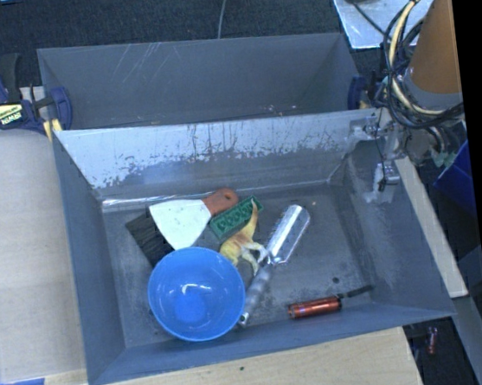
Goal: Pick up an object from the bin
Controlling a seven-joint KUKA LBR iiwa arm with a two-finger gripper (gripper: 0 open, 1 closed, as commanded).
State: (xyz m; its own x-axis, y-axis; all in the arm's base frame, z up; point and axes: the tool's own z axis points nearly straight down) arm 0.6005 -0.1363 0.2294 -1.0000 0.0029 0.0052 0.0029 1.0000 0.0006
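Nearest, along the front wall of the bin (242,346), a red stick (314,307) with a thin black tip lies flat and alone on bare floor, and it looks like the easiest pick: nothing touches it, and there is room on both long sides for a grip across its width, taken at the red body, not the thin tip. Its closeness to the front slope is the one thing to watch, so a straight descent from above seems safer than a slanted one. To its left a blue bowl (197,293) sits open side up; its round rim would be a poor hold, and it presses against the slim handle end of a clear tube (285,232) that runs up and to the right. The tube's thick end is free on its right side and would be a fair second choice. Behind the bowl is a small heap: a toy animal, a green piece (234,218), a black brush (147,240) and a white scraper with an orange handle (220,201), all touching or overlapping, so any grab there would likely shift its neighbours. The back right of the floor is open, which gives clear travel. The gripper (385,180) hangs farther back at the right, by the bin's right wall near its rim and over no object; I cannot tell whether it is open or closed. It must clear that wall before coming down.
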